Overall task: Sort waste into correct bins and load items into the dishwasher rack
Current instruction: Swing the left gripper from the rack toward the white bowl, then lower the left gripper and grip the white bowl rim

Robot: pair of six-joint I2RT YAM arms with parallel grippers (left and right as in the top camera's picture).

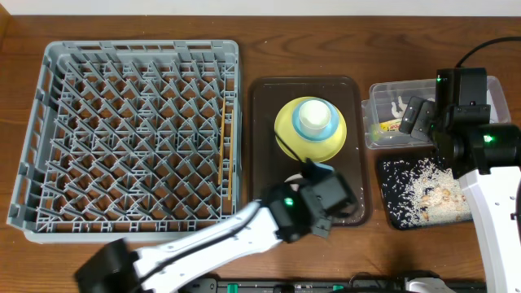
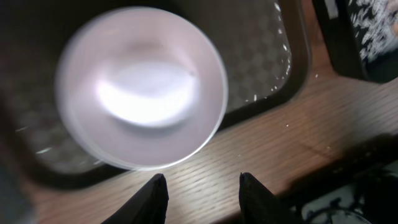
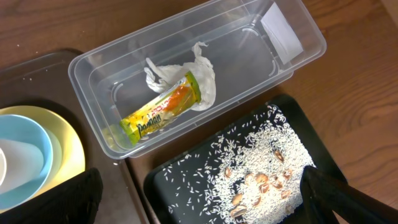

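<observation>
Nearest, at the bottom of the left wrist view, the left gripper (image 2: 204,198) shows its two dark fingertips (image 2: 155,200) partly apart. Only bare wooden table (image 2: 205,158) shows between them, so it holds nothing and touches nothing. Just beyond sits the white bowl (image 2: 140,87), too blurred to be sure but seemingly upright and empty, by the near edge of the dark brown serving tray (image 2: 261,50). The step in hand looks to be lifting this bowl for the dishwasher rack (image 1: 130,134). To do it well, the jaws should straddle the near rim, one finger inside and one outside, and close firmly, since a smooth rim may slip. Farther up the tray, the yellow plate (image 1: 285,122) carries the light blue bowl (image 1: 326,126) and small white cup (image 1: 313,112). Farthest right, the right gripper (image 3: 205,199) hangs wide open and empty above the clear tub (image 3: 93,74), which holds the snack wrapper (image 3: 158,112) and tissue (image 3: 202,78), and above the black tray (image 3: 155,186) strewn with rice (image 3: 261,162).
</observation>
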